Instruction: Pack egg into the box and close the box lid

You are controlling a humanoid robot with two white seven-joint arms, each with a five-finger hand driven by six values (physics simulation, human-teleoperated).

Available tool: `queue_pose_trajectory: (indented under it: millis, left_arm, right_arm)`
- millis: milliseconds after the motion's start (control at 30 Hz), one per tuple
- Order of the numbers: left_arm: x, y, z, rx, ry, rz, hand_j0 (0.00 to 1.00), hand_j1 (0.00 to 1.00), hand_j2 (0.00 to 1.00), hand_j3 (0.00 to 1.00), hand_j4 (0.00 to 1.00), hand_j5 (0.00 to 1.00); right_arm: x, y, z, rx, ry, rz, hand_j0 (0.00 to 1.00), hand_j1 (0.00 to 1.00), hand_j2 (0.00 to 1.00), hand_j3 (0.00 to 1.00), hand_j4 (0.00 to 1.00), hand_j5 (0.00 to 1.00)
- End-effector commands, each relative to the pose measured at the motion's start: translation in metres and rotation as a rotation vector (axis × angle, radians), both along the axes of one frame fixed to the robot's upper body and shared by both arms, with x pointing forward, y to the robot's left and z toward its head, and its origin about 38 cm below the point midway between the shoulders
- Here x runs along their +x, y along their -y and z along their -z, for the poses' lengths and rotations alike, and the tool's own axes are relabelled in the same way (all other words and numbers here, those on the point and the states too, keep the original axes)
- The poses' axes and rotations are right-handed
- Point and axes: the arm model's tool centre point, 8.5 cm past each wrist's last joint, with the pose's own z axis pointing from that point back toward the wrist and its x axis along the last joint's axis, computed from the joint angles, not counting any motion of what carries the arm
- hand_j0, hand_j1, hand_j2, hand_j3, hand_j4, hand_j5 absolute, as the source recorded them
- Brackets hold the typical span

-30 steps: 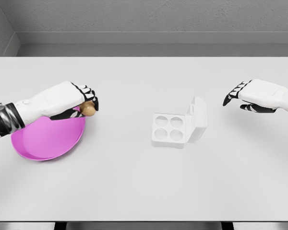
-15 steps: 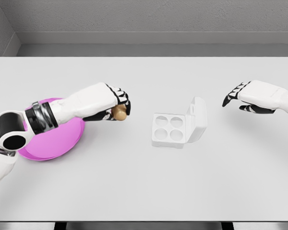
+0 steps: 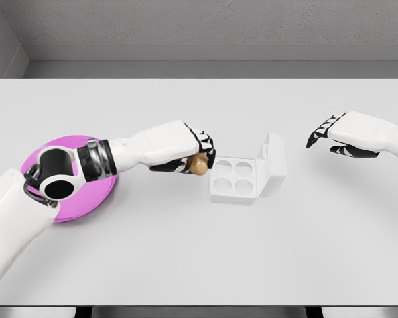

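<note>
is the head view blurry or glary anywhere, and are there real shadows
Head view: sharp throughout, no blur or glare; flat, even light on the table. Only faint soft shadows show, under the left hand with the egg and beside the box. No visible distortion.

Bright, even, flat render light from where I sit.
I see soft, faint shadows on the pale surface (image 3: 199,252), lying close under the box (image 3: 242,179) and the left hand (image 3: 186,149), so the light comes from above. No glare, no blur; everything is sharp to the edges, with no bending I can make out.
</note>
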Motion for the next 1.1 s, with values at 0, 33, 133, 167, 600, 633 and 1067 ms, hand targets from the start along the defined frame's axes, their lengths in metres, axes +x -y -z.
queue_pose_trajectory:
  millis: [0, 33, 133, 167, 600, 633, 1067]
  left_arm:
    - [-0.005, 0.013, 0.012, 0.004, -0.036, 0.029, 0.27, 0.27, 0.27, 0.27, 0.27, 0.27]
    - [-0.002, 0.018, 0.008, -0.004, -0.029, 0.034, 0.27, 0.27, 0.27, 0.27, 0.27, 0.27]
    - [0.005, 0.026, 0.007, -0.020, -0.034, 0.035, 0.27, 0.27, 0.27, 0.27, 0.27, 0.27]
    - [0.007, 0.030, 0.006, -0.027, -0.038, 0.035, 0.27, 0.27, 0.27, 0.27, 0.27, 0.27]
    - [0.020, 0.059, 0.019, -0.017, -0.070, 0.042, 0.27, 0.27, 0.27, 0.27, 0.27, 0.27]
    - [0.021, 0.059, 0.022, -0.013, -0.077, 0.039, 0.27, 0.27, 0.27, 0.27, 0.27, 0.27]
    - [0.028, 0.064, 0.030, 0.000, -0.093, 0.022, 0.50, 0.50, 0.50, 0.50, 0.50, 0.50]
  right_arm:
    - [0.000, 0.000, 0.000, 0.006, -0.001, 0.002, 0.62, 0.62, 0.62, 0.62, 0.62, 0.62]
    - [0.000, 0.001, 0.000, 0.006, -0.002, 0.004, 0.62, 0.62, 0.62, 0.62, 0.62, 0.62]
    - [0.000, 0.001, 0.000, 0.006, -0.002, 0.004, 0.62, 0.62, 0.62, 0.62, 0.62, 0.62]
    - [0.000, 0.000, 0.000, 0.006, -0.001, 0.002, 0.62, 0.62, 0.62, 0.62, 0.62, 0.62]
    - [0.001, -0.003, 0.001, 0.014, -0.001, -0.001, 0.62, 0.62, 0.62, 0.62, 0.62, 0.62]
    - [0.001, -0.004, 0.002, 0.014, -0.002, -0.002, 0.62, 0.62, 0.62, 0.62, 0.62, 0.62]
    - [0.001, -0.004, 0.002, 0.014, -0.002, -0.002, 0.62, 0.62, 0.62, 0.62, 0.62, 0.62]
